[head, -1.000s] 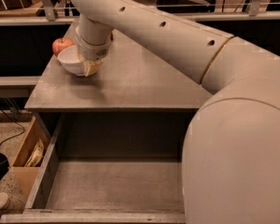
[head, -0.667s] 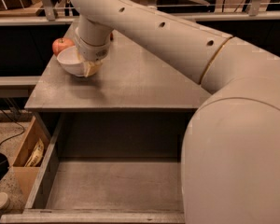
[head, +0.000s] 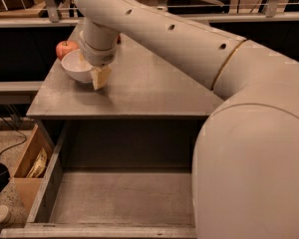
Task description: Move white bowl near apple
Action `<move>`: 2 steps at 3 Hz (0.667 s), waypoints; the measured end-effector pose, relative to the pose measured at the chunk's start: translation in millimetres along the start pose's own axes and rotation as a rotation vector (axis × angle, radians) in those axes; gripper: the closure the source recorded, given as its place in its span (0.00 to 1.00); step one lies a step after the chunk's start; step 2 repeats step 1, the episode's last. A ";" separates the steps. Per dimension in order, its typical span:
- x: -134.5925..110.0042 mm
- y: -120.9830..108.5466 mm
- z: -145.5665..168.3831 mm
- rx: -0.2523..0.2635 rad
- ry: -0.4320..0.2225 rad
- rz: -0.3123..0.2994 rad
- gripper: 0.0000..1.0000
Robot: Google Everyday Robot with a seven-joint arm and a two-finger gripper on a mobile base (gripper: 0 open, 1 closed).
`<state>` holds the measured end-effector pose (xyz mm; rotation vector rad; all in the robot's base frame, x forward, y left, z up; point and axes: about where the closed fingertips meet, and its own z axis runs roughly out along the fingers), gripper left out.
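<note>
One robot arm [head: 189, 39] extends to the upper left over one grey table [head: 154, 83], with one open drawer [head: 124, 193] below. One white bowl [head: 75, 66] sits upper left, just beside one apple [head: 65, 49]. One gripper [head: 95, 74] is at the bowl's right rim; it is opening, not gripping.

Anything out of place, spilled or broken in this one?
Nothing spilled or damaged. The white bowl sits close beside the apple at the far left of the counter, with the pincer at its rim. The only oddity: the drawer below stands wide open.
</note>
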<state>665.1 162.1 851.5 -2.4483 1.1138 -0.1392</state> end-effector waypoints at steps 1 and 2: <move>-0.5 0.6 1.9 -0.003 -0.001 -0.001 0.00; -0.5 0.6 1.9 -0.003 -0.001 -0.001 0.00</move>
